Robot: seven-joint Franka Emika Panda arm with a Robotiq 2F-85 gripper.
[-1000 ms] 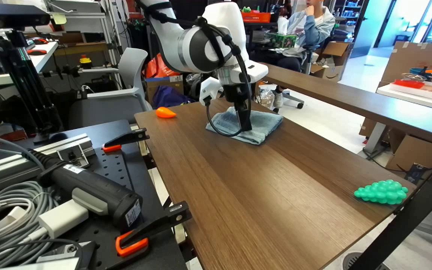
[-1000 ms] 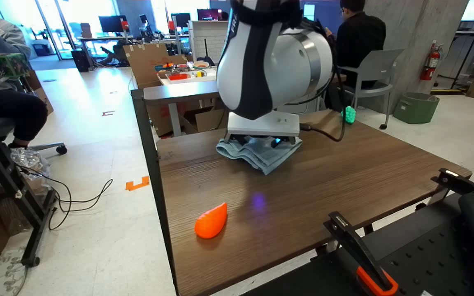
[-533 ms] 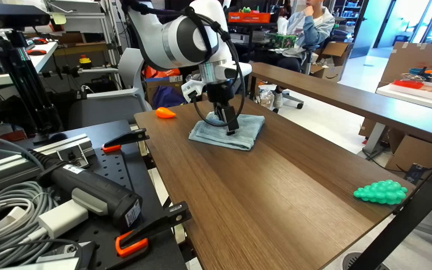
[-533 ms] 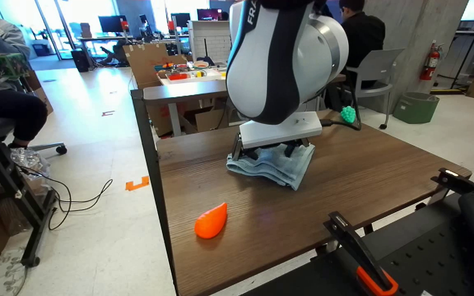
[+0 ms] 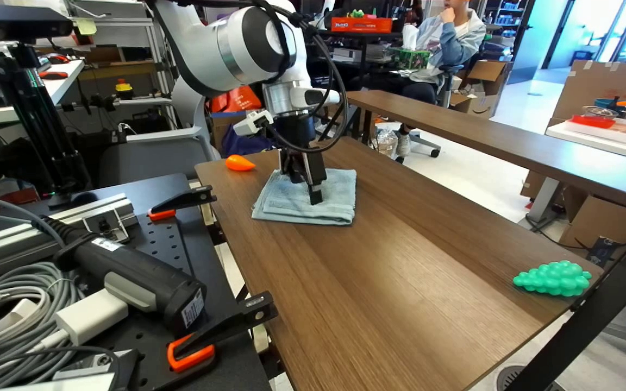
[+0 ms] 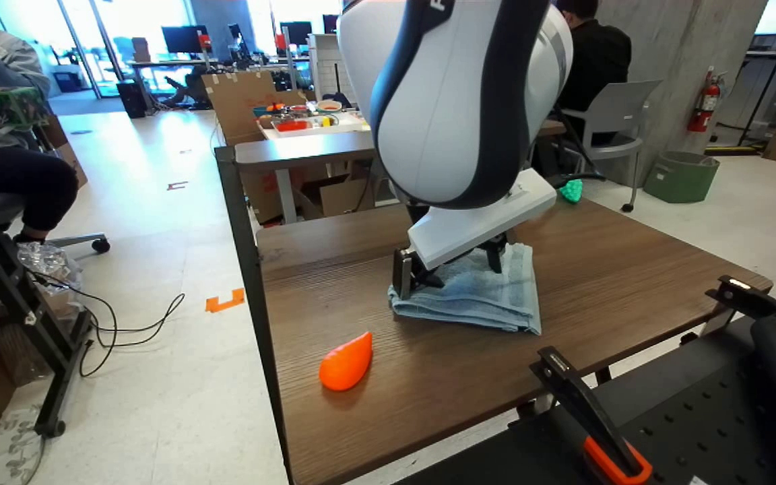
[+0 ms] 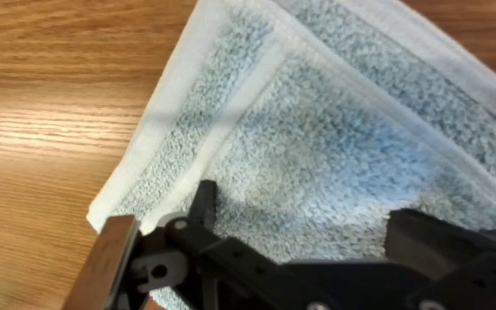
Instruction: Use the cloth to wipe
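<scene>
cloth (image 6: pixel 472 293) has slid and turned on surface (image 5: pixel 367 271), suggesting wiping underway; end effector (image 7: pixel 302 204) spread wide, no visible grip.

The cloth (image 7: pixel 308 163) has a rough, matt terry pile; its hems (image 7: pixel 157 107) look smoother and flatly woven; the desk (image 5: pixel 400 271) shows smooth wood grain with a soft sheen; the orange teardrop (image 6: pixel 346 364) and knobbly green object (image 5: pixel 553 278) look like glossy plastic; the arm's shell (image 6: pixel 428 121) is smooth; the jaws look mostly matt.
</scene>
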